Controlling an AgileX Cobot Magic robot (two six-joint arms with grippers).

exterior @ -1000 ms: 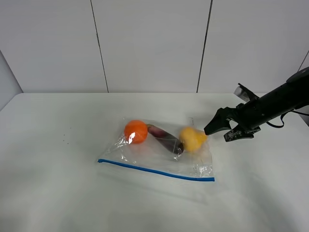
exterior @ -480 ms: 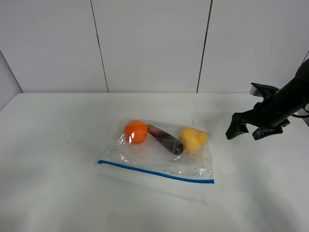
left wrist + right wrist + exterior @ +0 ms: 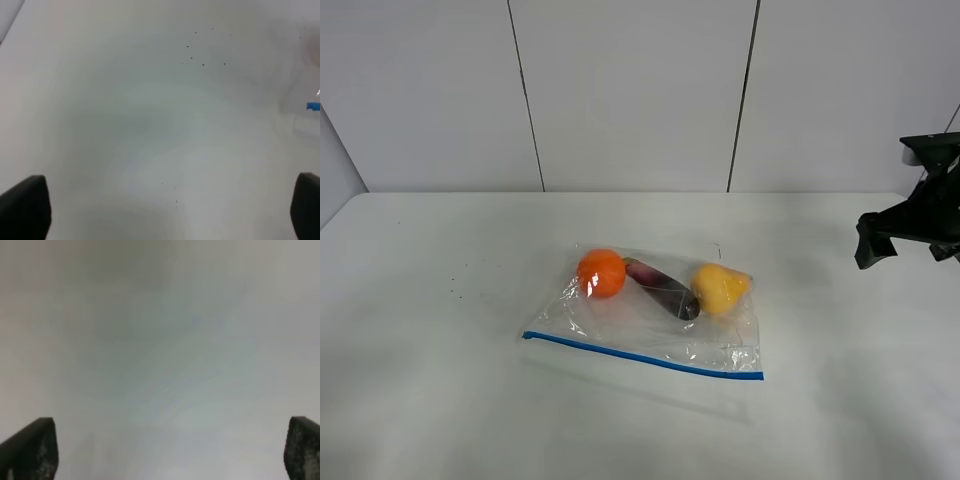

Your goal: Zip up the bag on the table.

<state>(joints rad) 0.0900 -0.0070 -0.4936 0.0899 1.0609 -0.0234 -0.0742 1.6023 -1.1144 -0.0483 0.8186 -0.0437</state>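
**A:** Where does the bag (image 3: pixel 650 315) lie?

**B:** Flat on the table (image 3: pixel 440 400), near its middle. The blue zipper strip (image 3: pixel 642 355) runs along the edge nearest the camera, slanting down toward the right. Through the clear plastic show an orange toy fruit (image 3: pixel 601 272), a purple toy eggplant (image 3: pixel 663 288) and a yellow toy fruit (image 3: pixel 719 288), ranged from left to right along the far side of the bag.

**A:** And the right gripper (image 3: pixel 912 240)?

**B:** It hangs at the right edge of the high view, well apart from the bag. In the right wrist view its two dark fingertips (image 3: pixel 30 450) sit at opposite corners with only blurred pale surface between them: spread wide, holding nothing.

**A:** The left gripper (image 3: pixel 160 210)?

**B:** Outside the high view. The left wrist view shows its fingertips (image 3: pixel 22 207) likewise at opposite corners, wide apart and empty, above bare table marked with a few small dark specks (image 3: pixel 202 64). One end of the blue strip (image 3: pixel 313 106) shows at that picture's edge.
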